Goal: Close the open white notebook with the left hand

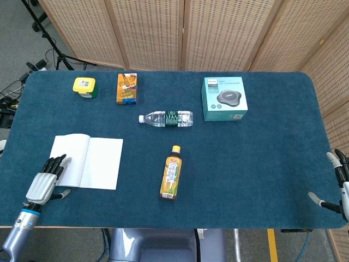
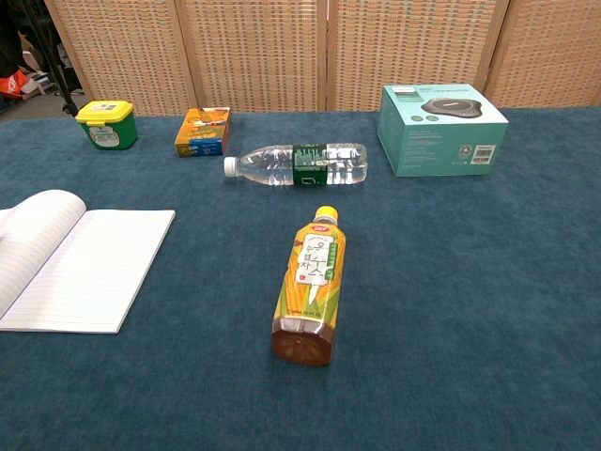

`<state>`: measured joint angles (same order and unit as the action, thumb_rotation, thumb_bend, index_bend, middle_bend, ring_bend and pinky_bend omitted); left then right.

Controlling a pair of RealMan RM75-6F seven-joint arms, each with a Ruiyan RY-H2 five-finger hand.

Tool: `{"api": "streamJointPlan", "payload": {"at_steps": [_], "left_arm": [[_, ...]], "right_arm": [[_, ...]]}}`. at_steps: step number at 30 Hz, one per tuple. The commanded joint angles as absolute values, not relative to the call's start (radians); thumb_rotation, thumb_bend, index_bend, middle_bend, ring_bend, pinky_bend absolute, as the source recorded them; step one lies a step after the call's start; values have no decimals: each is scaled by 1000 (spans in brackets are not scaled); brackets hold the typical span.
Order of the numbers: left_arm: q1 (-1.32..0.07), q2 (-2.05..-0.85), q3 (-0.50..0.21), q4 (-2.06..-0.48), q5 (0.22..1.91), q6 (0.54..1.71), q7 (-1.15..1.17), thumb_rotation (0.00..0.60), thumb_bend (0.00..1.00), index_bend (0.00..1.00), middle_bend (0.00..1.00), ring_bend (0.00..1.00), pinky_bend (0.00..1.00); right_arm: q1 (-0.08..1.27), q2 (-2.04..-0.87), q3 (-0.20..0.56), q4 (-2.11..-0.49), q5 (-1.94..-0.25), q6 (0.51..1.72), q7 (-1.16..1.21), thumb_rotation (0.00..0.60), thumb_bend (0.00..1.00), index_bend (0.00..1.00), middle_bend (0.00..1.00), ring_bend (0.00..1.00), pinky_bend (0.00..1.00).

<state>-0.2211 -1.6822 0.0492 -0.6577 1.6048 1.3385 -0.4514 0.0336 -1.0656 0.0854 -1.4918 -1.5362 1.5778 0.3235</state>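
Left hand [image 1: 44, 183]: yours sits at the table's front-left corner, fingers spread and holding nothing. Fingertips overlap the near-left corner of the notebook in the head view; can't tell if they actually touch the page. Not seen in the chest view.
Right hand [image 1: 339, 185]: at the table's front-right corner, just off the right edge, fingers apart, nothing in it.
White notebook [image 1: 87, 161]: your target, lying open and flat near the left edge, towards the front. Lined pages up; the left page bows up a little at the spine [image 2: 58, 254].
Table [image 1: 262, 164]: blue cloth top.
Corn tea bottle [image 1: 171, 173]: on its side near the front middle, yellow cap towards the back edge.
Water bottle [image 1: 166, 118]: on its side mid-table, cap pointing left.
Teal box [image 1: 224, 99]: right of the water bottle, back half of the table.
Orange box [image 1: 127, 88]: near the back edge, left of centre.
Yellow-lidded tub [image 1: 85, 86]: back-left corner, left of the orange box.
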Motion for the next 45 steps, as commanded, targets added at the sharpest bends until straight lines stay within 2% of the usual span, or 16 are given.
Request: {"api": "streamJointPlan", "payload": {"at_steps": [1,27,33,45], "left_arm": [[-227,-1685,45,-651,1595,1322,-459,600,212,0,0,0,0],[-227,-1686,36,-637,1567,1315,-440,600,253,0,0,0,0],[-228,-1684,35,-639,1564,1314,-439,600,379,0,0,0,0],[-228,-1690,35,-625,1567,1333,-436,600,462,0,0,0,0]], "right_arm": [[34,-1066,85,-1492,-1537,1578,323,600,0,0,0,0,0],[33,-1062,86,-1491,-1537,1576,334,600,0,0,0,0,0],[34,-1061,85,-1491,-1539,1576,337,600,0,0,0,0,0],[34,-1060,82,-1492,-1544,1575,339,600,0,0,0,0,0]]}}
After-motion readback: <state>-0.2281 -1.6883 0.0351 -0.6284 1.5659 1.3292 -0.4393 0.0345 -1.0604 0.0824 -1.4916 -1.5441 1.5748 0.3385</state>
